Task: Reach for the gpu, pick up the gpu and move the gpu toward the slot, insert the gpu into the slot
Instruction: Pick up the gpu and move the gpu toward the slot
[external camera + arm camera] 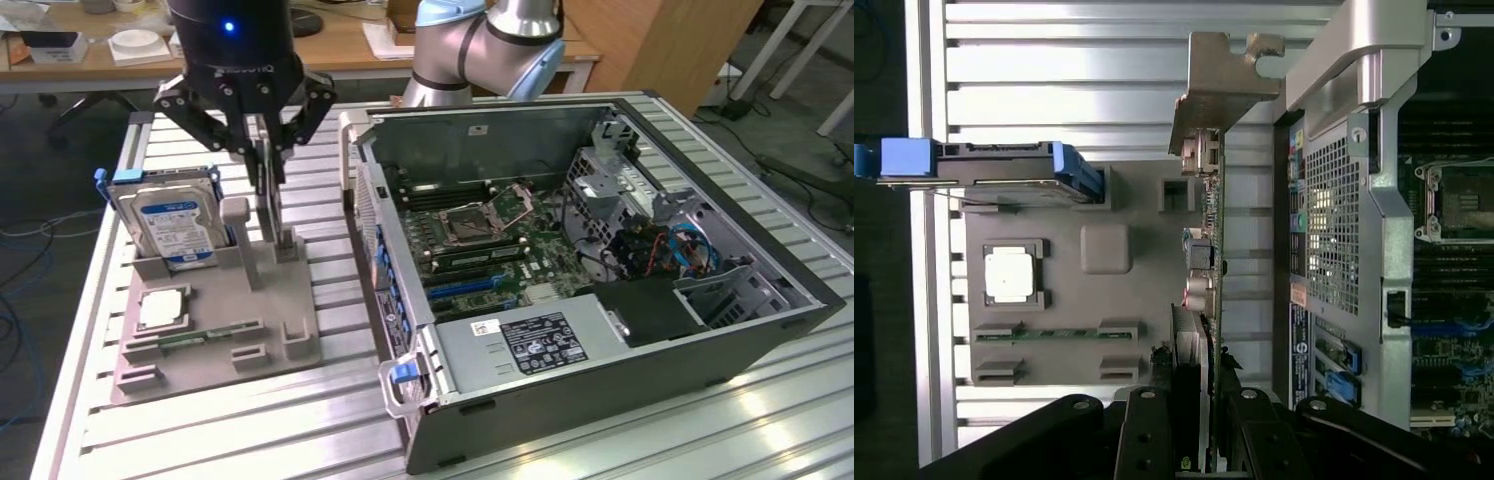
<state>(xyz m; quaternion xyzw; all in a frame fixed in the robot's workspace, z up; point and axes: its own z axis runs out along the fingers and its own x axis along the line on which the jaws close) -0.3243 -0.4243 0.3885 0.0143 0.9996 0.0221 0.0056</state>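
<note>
Gpu stands on edge, lengthwise alongside the case.

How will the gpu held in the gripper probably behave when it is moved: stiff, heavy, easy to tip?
Probably stiff: the gpu is a flat circuit card. Likely end-heavy, since a metal bracket sits at one end, so it may tilt. Held thin and upright in the gripper, it may tip if pushed sideways.
</note>
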